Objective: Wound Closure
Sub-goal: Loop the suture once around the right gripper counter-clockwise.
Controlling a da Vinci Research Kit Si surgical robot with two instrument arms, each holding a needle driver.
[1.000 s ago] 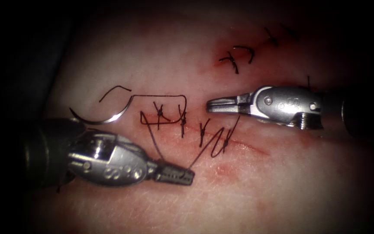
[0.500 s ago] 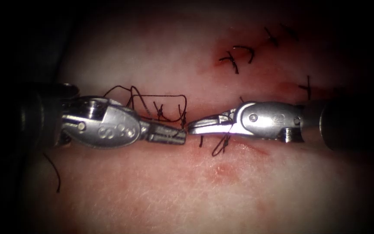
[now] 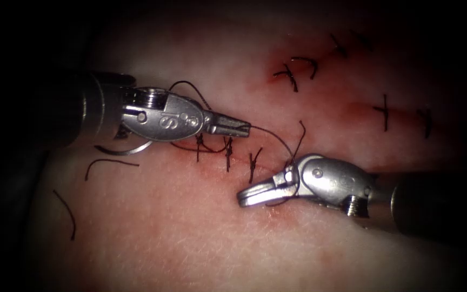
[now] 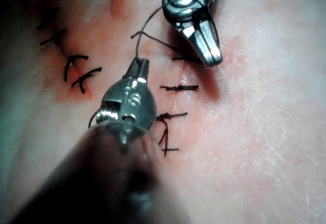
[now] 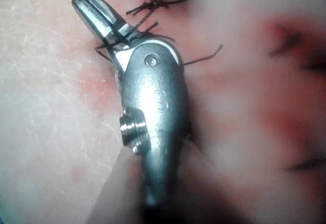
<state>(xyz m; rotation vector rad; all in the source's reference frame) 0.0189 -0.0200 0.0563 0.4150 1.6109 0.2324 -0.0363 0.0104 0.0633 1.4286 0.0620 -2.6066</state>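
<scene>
left end effector (image 3: 241,128) clamping thread (image 3: 277,139), right end effector (image 3: 242,197) closed with thread wrapped round, needle (image 3: 122,151) loose beneath left tool

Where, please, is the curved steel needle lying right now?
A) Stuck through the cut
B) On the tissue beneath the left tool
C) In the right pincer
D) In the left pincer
B: the curved steel needle lies free on the pale tissue under the left pincer, which grips dark thread.

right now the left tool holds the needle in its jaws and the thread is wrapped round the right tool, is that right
Not quite. The left tool holds the thread at its jaw tips, not the needle. The endoscope view shows the needle lying free on the tissue, left of the stitches, under that tool's body. The thread is indeed looped round the right tool, near its wrist.
</scene>
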